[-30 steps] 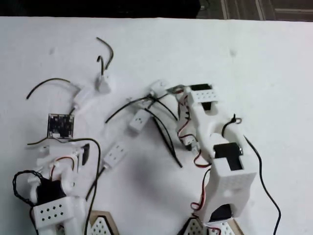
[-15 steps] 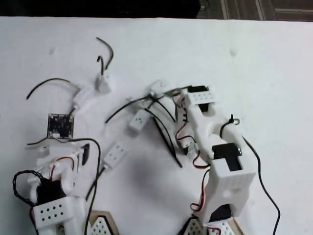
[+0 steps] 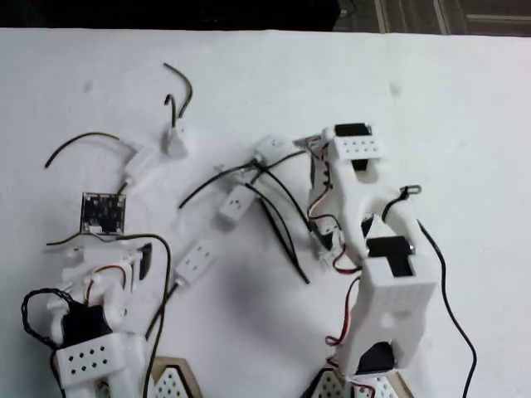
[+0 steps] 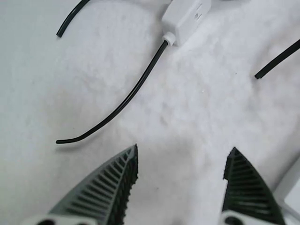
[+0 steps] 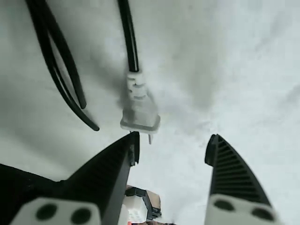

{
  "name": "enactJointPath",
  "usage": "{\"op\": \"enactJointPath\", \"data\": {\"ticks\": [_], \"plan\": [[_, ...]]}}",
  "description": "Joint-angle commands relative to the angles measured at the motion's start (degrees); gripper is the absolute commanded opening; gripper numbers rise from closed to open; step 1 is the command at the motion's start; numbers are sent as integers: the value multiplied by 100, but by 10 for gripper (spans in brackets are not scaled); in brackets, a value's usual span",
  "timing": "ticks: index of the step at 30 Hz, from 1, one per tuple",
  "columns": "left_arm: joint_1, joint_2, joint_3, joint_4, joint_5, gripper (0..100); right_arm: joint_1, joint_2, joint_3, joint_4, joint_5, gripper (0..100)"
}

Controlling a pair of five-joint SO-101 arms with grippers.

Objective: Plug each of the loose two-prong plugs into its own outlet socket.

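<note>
A white two-prong plug (image 5: pixel 139 112) on a black cable lies on the table just ahead of my right gripper (image 5: pixel 173 140), which is open and holds nothing. In the high view this plug (image 3: pixel 270 149) sits beside the right gripper (image 3: pixel 302 151), close to a white socket block (image 3: pixel 235 203). A second plug (image 3: pixel 174 143) lies farther left, by another socket (image 3: pixel 139 163). A third socket (image 3: pixel 195 261) lies near my left gripper (image 3: pixel 116 249). The left gripper (image 4: pixel 183 154) is open over bare table, with a white socket (image 4: pixel 186 16) and its cable ahead.
Several loose black cables (image 3: pixel 278 211) cross between the sockets and the right arm. A small black patterned square (image 3: pixel 102 211) sits on the end of the left arm. The white table (image 3: pixel 431 91) is bare at the far right.
The right arm has swung its wrist farther across the table and slightly right, bringing the gripper next to the middle plug. The left arm has kept still.
</note>
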Motion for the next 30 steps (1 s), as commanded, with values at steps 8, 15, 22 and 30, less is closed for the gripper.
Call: {"op": "enactJointPath", "data": {"ticks": [8, 15, 22, 30], "plan": [[4, -75, -35, 0, 18, 294, -426, 752, -193, -180, -141, 226], [4, -75, -35, 0, 18, 294, -848, 796, -185, -163, -536, 217], [4, -75, -35, 0, 18, 294, -813, 752, -220, -198, -536, 17], [4, -75, -35, 0, 18, 294, -804, 734, -229, -198, -536, 18]]}}
